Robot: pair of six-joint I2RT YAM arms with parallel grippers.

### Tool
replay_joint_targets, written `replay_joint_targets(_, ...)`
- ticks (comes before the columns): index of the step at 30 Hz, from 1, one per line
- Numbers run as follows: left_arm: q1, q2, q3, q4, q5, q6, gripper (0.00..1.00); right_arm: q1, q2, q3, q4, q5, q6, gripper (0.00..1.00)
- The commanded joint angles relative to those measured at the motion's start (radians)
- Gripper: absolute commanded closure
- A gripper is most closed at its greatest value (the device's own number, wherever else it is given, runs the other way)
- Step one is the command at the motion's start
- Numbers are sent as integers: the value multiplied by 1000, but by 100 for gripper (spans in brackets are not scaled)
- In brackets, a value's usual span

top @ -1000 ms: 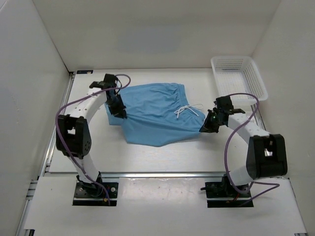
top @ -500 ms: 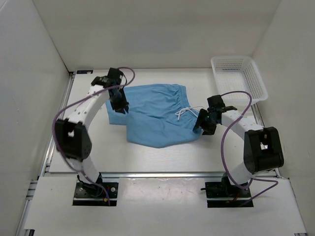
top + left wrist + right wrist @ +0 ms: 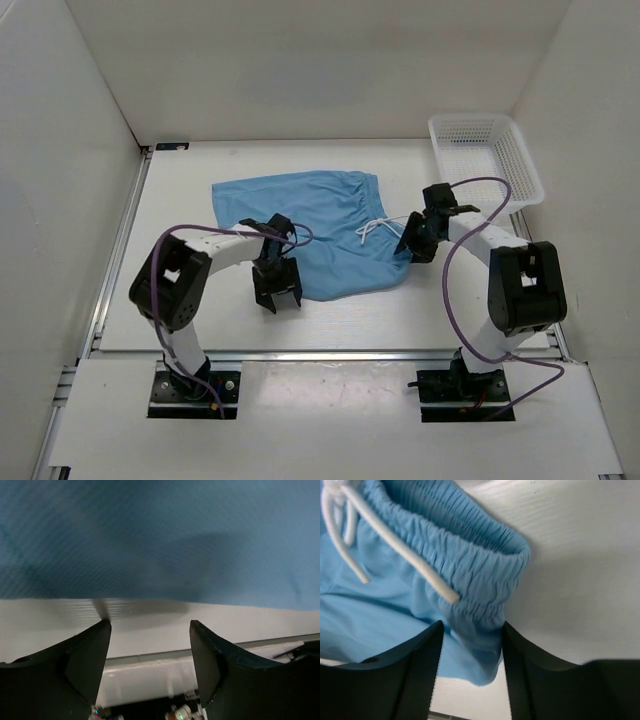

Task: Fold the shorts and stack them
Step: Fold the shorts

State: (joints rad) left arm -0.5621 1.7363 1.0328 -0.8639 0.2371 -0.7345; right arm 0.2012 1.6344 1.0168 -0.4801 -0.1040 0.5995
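Sky-blue soft fabric shorts (image 3: 320,220) lie flat on the white worktop (image 3: 380,320). I read the left hand (image 3: 277,298) spread at the near hem and the right hand (image 3: 413,247) spread astride the waistband. A shallow closure risks slipping and bunching the fold.

White arms (image 3: 225,245) with black joint housings (image 3: 527,283), looping purple cables (image 3: 446,275), and matte black wedge-shaped fingers (image 3: 85,655).
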Motion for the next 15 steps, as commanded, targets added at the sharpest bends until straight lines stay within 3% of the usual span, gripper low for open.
replay_joint_targets(1, 13, 54, 87, 89, -31, -14, 24, -8, 45, 52, 32, 18, 8, 48)
replay_joint_targets(3, 31, 106, 110, 89, -32, 0, 27, -8, 79, 74, 32, 27, 8, 60)
replay_joint_targets(5, 44, 147, 136, 89, -56, 9, 41, -8, 88, 83, 32, 27, -3, 77)
replay_joint_targets(8, 89, 147, 176, 89, -76, 47, 72, -8, 101, 112, 23, 27, -12, 91)
replay_joint_targets(9, 102, 134, 187, 77, -90, 61, 90, -8, 101, 124, 12, 27, -21, 97)
replay_joint_targets(15, 149, 89, 283, 14, -160, 98, 90, -8, 91, 143, 3, 36, -21, 99)
